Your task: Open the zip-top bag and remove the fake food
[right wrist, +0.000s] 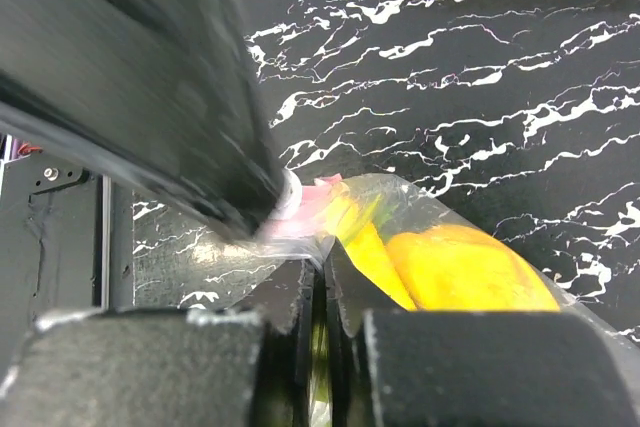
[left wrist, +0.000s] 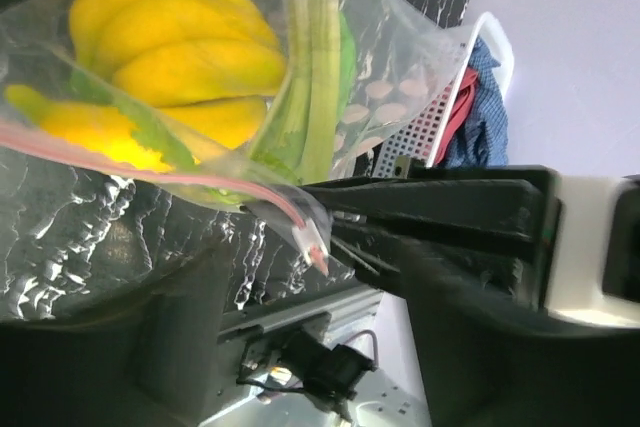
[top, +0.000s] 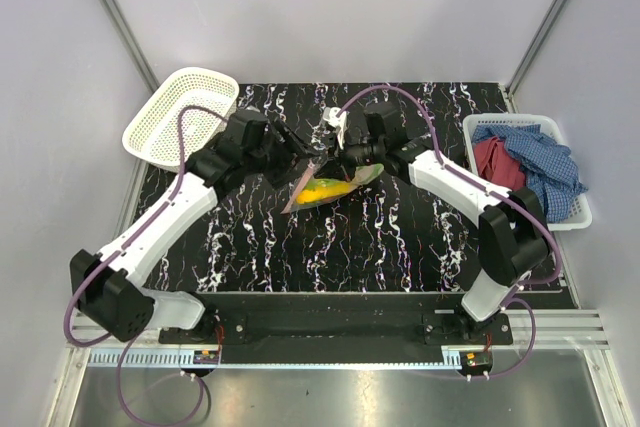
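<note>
The zip-top bag [top: 318,190] hangs between the two arms over the middle of the tabletop [top: 420,237], with its zip strip [left wrist: 150,159] showing as a pink line along the slanted edge. Inside is the fake food [top: 335,187] — yellow bananas [left wrist: 190,57] and a green-white leek [left wrist: 315,67] fill most of it. In the left wrist view, the right gripper [left wrist: 325,215] is clamped on the film at the end of the strip, its two black fingers pressed together. The left gripper [top: 306,152] is at the same corner, but its fingers show only as dark blurs either side of the strip end, and they are apart, not pinching.

The pouch looks thin, crinkly and slick, so it will likely fold and slide rather than keep a shape. The toys are probably light and hard, and would slump to the low end. Gripping the belly would only squeeze the bananas. The better holds are the two lips above the strip, one per gripper on opposite faces — pinched deep enough that the smooth plastic does not slip out.
</note>
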Robot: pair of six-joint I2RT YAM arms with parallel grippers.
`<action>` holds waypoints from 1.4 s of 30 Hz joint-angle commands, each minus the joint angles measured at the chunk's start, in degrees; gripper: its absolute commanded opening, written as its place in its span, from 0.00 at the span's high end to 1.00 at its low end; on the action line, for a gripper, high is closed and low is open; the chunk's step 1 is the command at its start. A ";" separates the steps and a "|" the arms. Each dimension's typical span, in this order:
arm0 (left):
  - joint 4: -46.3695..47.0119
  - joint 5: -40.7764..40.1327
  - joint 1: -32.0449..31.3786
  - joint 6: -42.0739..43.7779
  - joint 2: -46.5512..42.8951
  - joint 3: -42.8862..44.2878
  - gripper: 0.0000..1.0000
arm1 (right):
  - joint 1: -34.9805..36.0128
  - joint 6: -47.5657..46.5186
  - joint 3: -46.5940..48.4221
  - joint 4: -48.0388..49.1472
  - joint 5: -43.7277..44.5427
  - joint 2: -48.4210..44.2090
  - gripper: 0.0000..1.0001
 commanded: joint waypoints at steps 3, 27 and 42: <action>1.88 -4.06 3.01 20.29 -9.70 -1.03 0.13 | 0.25 1.74 2.33 0.59 -0.81 -1.30 0.97; 28.24 27.50 6.27 74.37 -4.45 -20.55 0.35 | 0.16 6.58 4.53 -4.07 -9.34 -4.29 1.00; 25.70 27.41 6.79 71.92 -6.28 -20.37 1.00 | 0.16 8.17 2.95 -6.44 -0.99 -7.54 0.34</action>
